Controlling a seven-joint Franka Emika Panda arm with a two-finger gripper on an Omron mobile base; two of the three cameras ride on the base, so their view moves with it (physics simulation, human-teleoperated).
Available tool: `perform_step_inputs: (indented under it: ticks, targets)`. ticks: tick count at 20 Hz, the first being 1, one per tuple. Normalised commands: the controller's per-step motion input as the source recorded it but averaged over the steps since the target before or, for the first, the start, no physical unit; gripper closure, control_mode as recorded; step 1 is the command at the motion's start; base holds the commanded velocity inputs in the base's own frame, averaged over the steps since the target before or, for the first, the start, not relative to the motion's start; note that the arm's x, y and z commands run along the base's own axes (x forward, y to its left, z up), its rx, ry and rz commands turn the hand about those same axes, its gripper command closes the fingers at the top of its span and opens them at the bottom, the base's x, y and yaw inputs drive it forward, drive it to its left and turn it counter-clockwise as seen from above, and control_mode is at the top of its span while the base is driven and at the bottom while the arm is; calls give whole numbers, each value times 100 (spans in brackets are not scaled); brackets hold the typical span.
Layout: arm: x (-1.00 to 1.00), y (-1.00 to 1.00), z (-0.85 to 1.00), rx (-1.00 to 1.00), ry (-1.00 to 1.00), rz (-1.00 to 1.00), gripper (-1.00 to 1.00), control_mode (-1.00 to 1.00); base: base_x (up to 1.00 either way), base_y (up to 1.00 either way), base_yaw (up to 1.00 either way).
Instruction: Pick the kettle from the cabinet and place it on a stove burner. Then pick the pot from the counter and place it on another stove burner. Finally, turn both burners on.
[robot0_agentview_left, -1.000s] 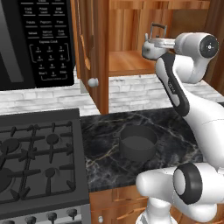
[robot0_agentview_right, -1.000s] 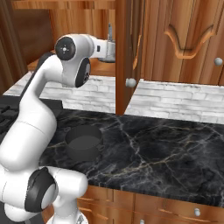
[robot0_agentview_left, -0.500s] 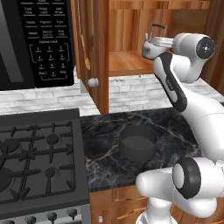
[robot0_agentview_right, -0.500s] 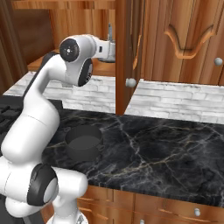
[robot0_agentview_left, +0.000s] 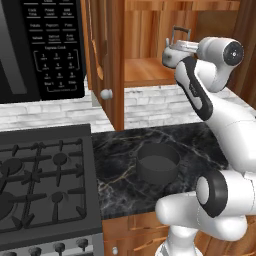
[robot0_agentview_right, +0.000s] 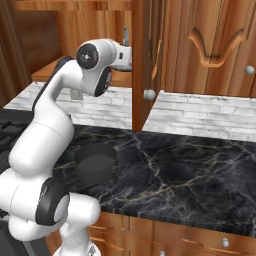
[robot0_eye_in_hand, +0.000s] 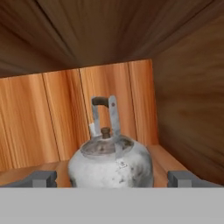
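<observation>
Kettle (robot0_agentview_left: 175, 50) sits on the cabinet (robot0_agentview_left: 145, 70) shelf in the left base view, the arm reaching up to it. Right base view — pot (robot0_agentview_right: 95, 162) waits on the counter (robot0_agentview_right: 190, 165). Hand view: gripper (robot0_eye_in_hand: 111, 178) spread wide, flanking the body — better to rise and close on the arched handle.

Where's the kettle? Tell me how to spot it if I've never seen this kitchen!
Look at the open wooden cabinet on the wall, right of the black microwave. On its shelf sits the kettle: small, round and silvery-white, with a knob on the lid and a tall arched handle. The pot is dark, has no lid and sits down on the counter.
</observation>
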Motion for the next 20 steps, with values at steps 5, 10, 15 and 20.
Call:
perform_step_inputs:
  ticks: [5, 10, 15, 20]
  targets:
    - [24, -3, 0, 1, 0, 0, -100, -100, 0, 0, 0]
    - [22, 0, 0, 0, 0, 0, -100, -100, 0, 0, 0]
    - [17, -2, 0, 0, 0, 0, -100, -100, 0, 0, 0]
    - [19, -5, 0, 0, 0, 0, -100, -100, 0, 0, 0]
